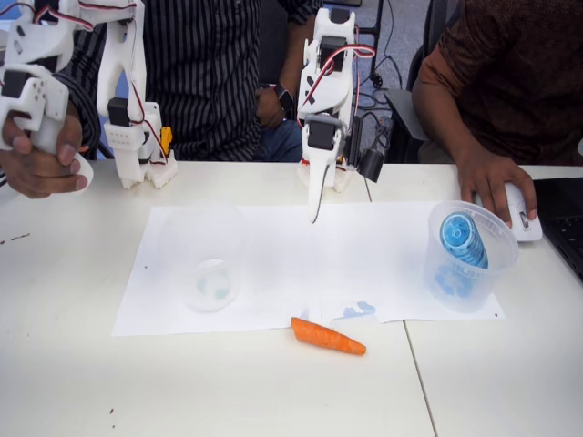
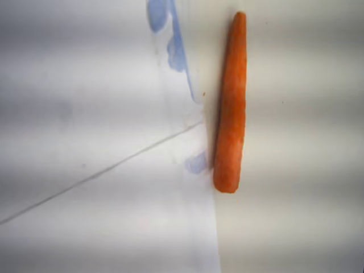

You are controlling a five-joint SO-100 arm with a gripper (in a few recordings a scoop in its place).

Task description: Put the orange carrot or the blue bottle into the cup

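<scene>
A white table point(image 1: 73, 364) carries paper sheets point(image 1: 273, 246), with people seated behind. The gripper point(image 1: 315, 211) hangs tip-down above the paper; whether its jaws are apart cannot be told. The orange carrot point(image 1: 328, 337) lies nearer the camera than the gripper, just off the paper edge. The cup point(image 1: 211, 282) stands to the gripper's left in the fixed view; the blue bottle point(image 1: 463, 238) sits in another cup at right. Recommended: align the jaws across the carrot's midsection before descending.

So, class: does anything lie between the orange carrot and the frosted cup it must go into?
Nothing visible does. The orange carrot lies on the table just off the paper sheet; only bare paper separates it from the frosted cup.
</scene>
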